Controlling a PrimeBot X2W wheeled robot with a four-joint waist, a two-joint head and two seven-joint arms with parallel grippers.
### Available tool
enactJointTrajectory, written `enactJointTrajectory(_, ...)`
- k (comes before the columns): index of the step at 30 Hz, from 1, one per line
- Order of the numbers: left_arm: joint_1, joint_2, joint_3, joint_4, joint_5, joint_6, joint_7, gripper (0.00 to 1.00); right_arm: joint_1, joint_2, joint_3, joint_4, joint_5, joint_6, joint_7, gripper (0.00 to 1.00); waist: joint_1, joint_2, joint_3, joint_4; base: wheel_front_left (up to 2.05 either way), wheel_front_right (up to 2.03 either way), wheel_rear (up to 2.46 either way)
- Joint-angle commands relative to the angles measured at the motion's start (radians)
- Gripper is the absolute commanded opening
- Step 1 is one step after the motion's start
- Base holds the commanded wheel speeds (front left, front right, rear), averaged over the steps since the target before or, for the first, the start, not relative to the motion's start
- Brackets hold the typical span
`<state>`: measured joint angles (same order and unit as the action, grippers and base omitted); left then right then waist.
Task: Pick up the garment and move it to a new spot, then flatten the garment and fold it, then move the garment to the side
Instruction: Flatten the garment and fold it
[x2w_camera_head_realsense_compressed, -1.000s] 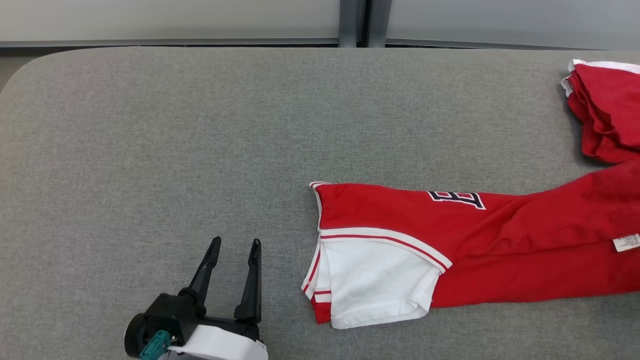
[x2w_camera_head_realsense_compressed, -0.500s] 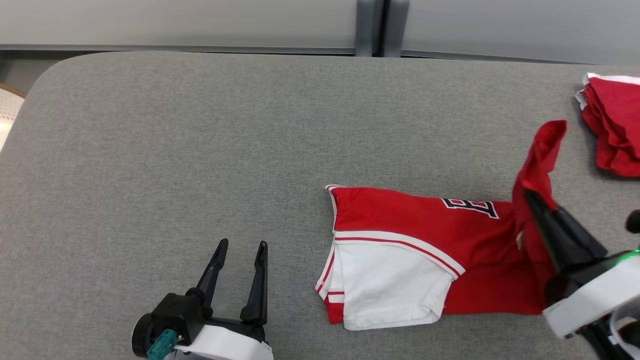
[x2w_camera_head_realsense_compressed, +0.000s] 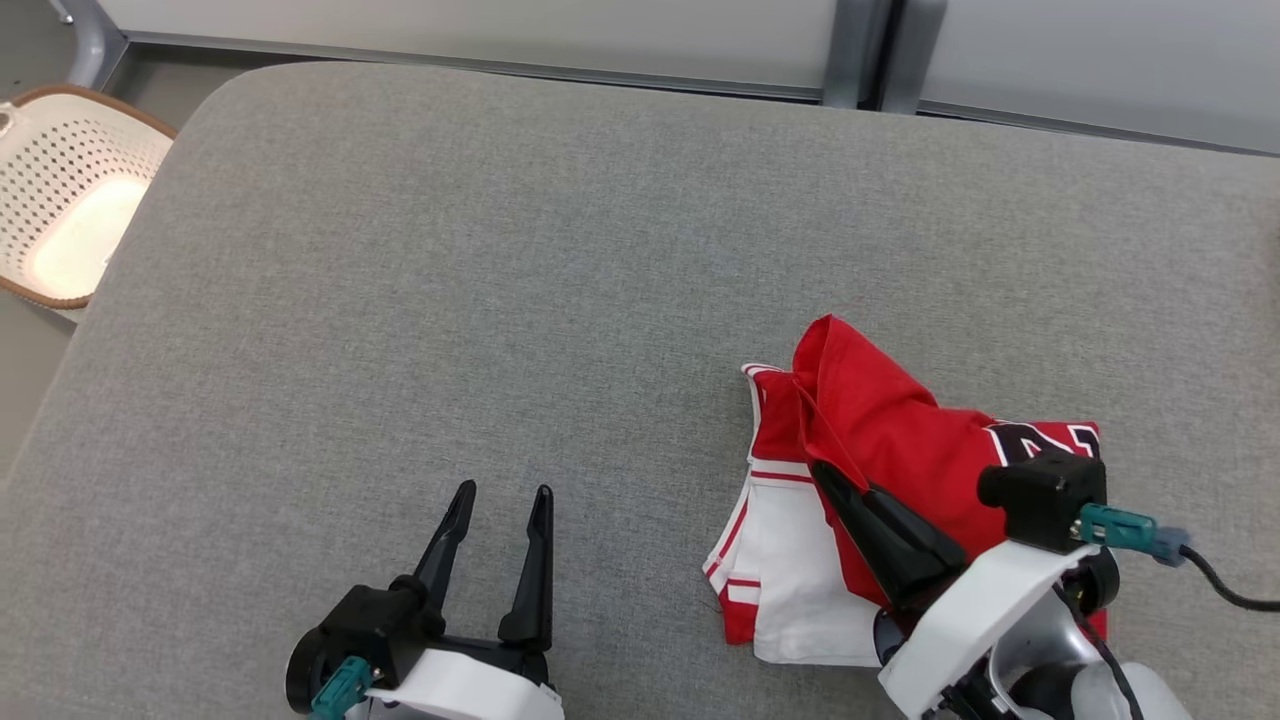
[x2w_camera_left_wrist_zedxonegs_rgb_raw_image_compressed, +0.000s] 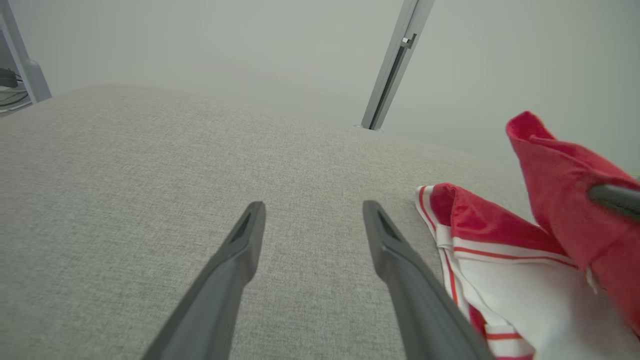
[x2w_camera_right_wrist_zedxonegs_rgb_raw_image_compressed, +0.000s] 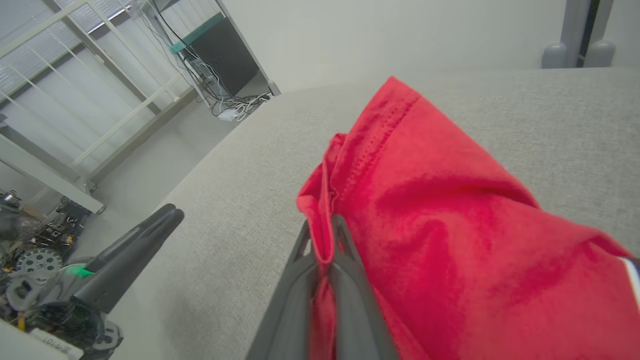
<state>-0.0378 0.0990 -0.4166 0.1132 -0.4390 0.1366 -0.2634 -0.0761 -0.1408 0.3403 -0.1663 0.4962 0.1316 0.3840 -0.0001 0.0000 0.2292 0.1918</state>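
A wide grey fabric-covered tabletop (x2w_camera_head_realsense_compressed: 500, 250) takes up most of the head view. In the lower right of the frame lies the red and white sports jersey with dark lettering (x2w_camera_head_realsense_compressed: 900, 430), its white side panel flat on the cloth surface.

The right pincer (x2w_camera_head_realsense_compressed: 822, 470) is clenched on a red edge of the jersey and holds it raised above the white panel. The right wrist view shows the hem pinched between its two dark fingers (x2w_camera_right_wrist_zedxonegs_rgb_raw_image_compressed: 357, 310). A second ago the jersey lay stretched long toward the right edge of the frame. Now its red end has been carried up and over toward the left, so the garment is doubled to a shorter shape; the camera has also turned. This looks like the fold under way, with the lifted edge not yet laid down or smoothed.

The left pincer (x2w_camera_head_realsense_compressed: 505, 492), at lower centre-left, is released, jaws apart, over bare cloth well to the left of the jersey, and away from where the fold may land.

A white perforated plastic basket with a brown rim (x2w_camera_head_realsense_compressed: 90, 150) sits off the tabletop at upper left. A grey metal post (x2w_camera_head_realsense_compressed: 865, 50) stands at the top.
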Motion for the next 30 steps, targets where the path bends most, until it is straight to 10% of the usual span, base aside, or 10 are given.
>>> enactJointTrajectory(1,-0.018,-0.002,0.004,0.003,0.008,-0.005,-0.001,1.00,-0.016,0.002,-0.002,0.022,-0.008,-0.002,-0.013,0.06,0.0001,0.0000,0.006,0.013,0.00,0.00,0.00)
enactJointTrajectory(2,-0.017,-0.004,0.005,0.006,0.008,-0.005,-0.001,1.00,-0.021,0.010,0.008,0.042,-0.010,-0.002,-0.020,0.42,0.0001,0.0000,0.006,0.017,0.00,0.00,0.00)
enactJointTrajectory(3,-0.016,-0.006,0.007,0.009,0.008,-0.007,-0.001,1.00,-0.025,0.020,0.018,0.059,-0.001,-0.001,-0.026,1.00,0.0001,0.0000,0.006,0.020,0.00,0.00,0.00)
enactJointTrajectory(17,0.023,-0.028,0.075,-0.015,0.040,-0.015,-0.001,1.00,0.026,-0.127,-0.124,-0.025,0.065,-0.001,-0.190,1.00,0.0001,0.0000,-0.072,-0.108,0.00,0.00,0.00)
enactJointTrajectory(30,0.177,-0.042,0.245,-0.162,0.225,0.018,-0.001,1.00,0.060,-0.142,-0.118,0.309,-0.187,-0.001,-0.640,1.00,0.0001,0.0000,-0.195,-0.255,0.00,0.00,0.00)
